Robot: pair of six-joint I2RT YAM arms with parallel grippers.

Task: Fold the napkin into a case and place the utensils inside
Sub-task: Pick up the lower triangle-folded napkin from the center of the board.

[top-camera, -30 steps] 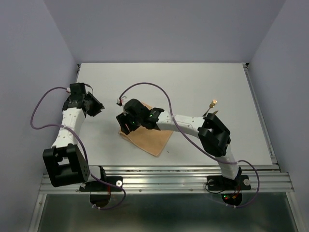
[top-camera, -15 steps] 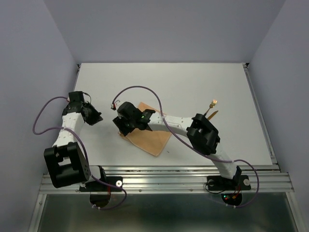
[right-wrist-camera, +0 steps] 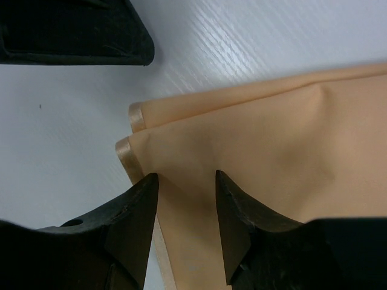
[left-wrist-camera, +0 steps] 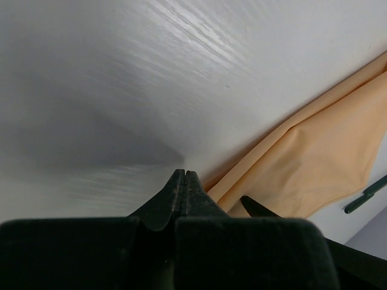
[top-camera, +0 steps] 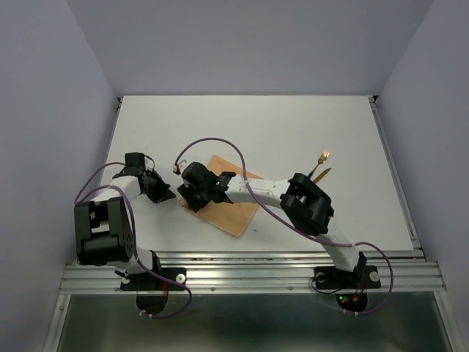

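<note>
The peach-orange napkin (top-camera: 236, 211) lies folded in layers on the white table, and its stacked corner edges (right-wrist-camera: 130, 136) show in the right wrist view. My right gripper (top-camera: 193, 197) is at the napkin's left corner. It is open (right-wrist-camera: 184, 178), its two fingertips pressed down on the top layer with cloth between them. My left gripper (top-camera: 164, 193) is shut (left-wrist-camera: 184, 173) with nothing in it, low over bare table just left of the napkin's edge (left-wrist-camera: 314, 151). Gold-headed utensils (top-camera: 322, 160) lie far to the right.
The white table (top-camera: 293, 125) is enclosed by grey walls at the left, back and right. Purple cables (top-camera: 220, 141) loop over both arms. The right arm's elbow (top-camera: 308, 204) hangs over the table near the napkin's right side. The left gripper's black body (right-wrist-camera: 72, 30) sits close to the right gripper.
My left gripper has swung right and nearer, up to the napkin's left corner, and has shut. The right gripper has shifted slightly over that corner and its jaws have narrowed.
</note>
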